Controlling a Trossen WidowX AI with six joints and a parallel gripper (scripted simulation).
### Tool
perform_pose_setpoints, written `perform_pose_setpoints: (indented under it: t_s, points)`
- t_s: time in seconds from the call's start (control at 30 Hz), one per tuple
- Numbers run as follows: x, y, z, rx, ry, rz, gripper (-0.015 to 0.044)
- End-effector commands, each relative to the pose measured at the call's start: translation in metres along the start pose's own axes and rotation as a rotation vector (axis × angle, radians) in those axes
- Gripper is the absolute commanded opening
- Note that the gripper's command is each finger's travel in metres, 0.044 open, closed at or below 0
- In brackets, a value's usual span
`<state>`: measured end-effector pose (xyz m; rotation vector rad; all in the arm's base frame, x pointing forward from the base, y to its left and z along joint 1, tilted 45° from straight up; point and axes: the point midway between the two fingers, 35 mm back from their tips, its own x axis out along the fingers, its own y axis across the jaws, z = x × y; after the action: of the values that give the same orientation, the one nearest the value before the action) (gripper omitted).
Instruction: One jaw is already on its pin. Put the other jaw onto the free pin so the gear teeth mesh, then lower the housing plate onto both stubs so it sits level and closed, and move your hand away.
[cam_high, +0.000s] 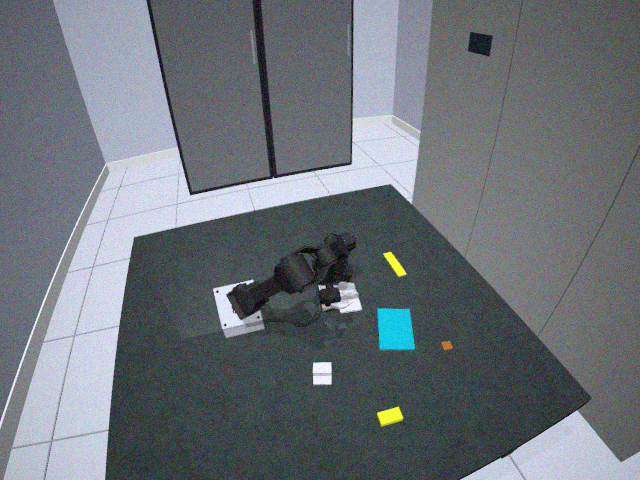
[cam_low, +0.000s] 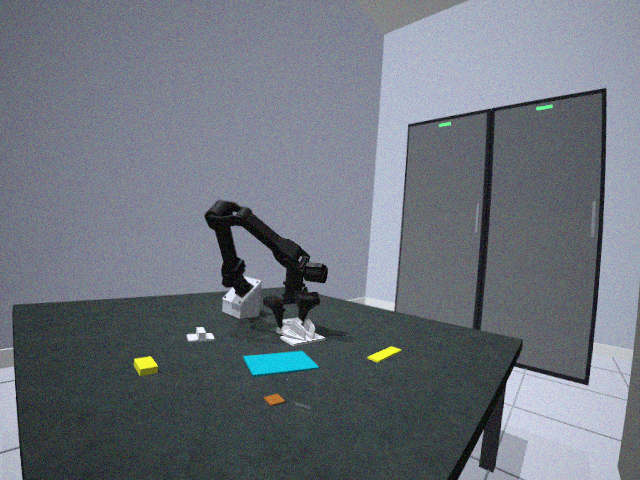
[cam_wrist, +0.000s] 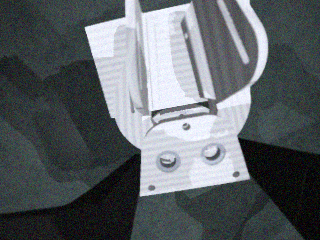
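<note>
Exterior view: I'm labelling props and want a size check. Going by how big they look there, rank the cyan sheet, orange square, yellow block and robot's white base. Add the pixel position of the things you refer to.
1. Cyan sheet (cam_high: 395, 329) (cam_low: 280, 362)
2. White base (cam_high: 242, 329) (cam_low: 240, 306)
3. Yellow block (cam_high: 390, 416) (cam_low: 145, 365)
4. Orange square (cam_high: 447, 345) (cam_low: 273, 398)

The base stands farther from the camera, so its true rank is unsure.

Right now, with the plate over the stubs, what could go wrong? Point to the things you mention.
The stubs (cam_wrist: 167, 158) look slightly off-centre in the holes of the housing plate (cam_wrist: 190, 172), so a rim could catch and leave the plate tilted.

The jaws stand right beside the plate's edge; a sideways nudge might disturb their mesh.

The gripper (cam_high: 336, 284) (cam_low: 292, 323) (cam_wrist: 185, 151) grips the plate low over the base (cam_high: 352, 306) (cam_low: 303, 341) (cam_wrist: 100, 45), so an uneven release may drag it.
</note>
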<state>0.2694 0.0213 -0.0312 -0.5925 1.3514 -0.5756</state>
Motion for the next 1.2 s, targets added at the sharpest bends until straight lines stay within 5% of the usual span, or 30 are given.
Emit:
perform_pose_setpoints:
  t_s: [0.0, 1.17]
  points:
    - [0.0004, -0.0004, 0.0, -0.005, -0.003, -0.004, 0.0351]
    - [0.0077, -0.0005, 0.0, -0.003, -0.004, -0.005, 0.0351]
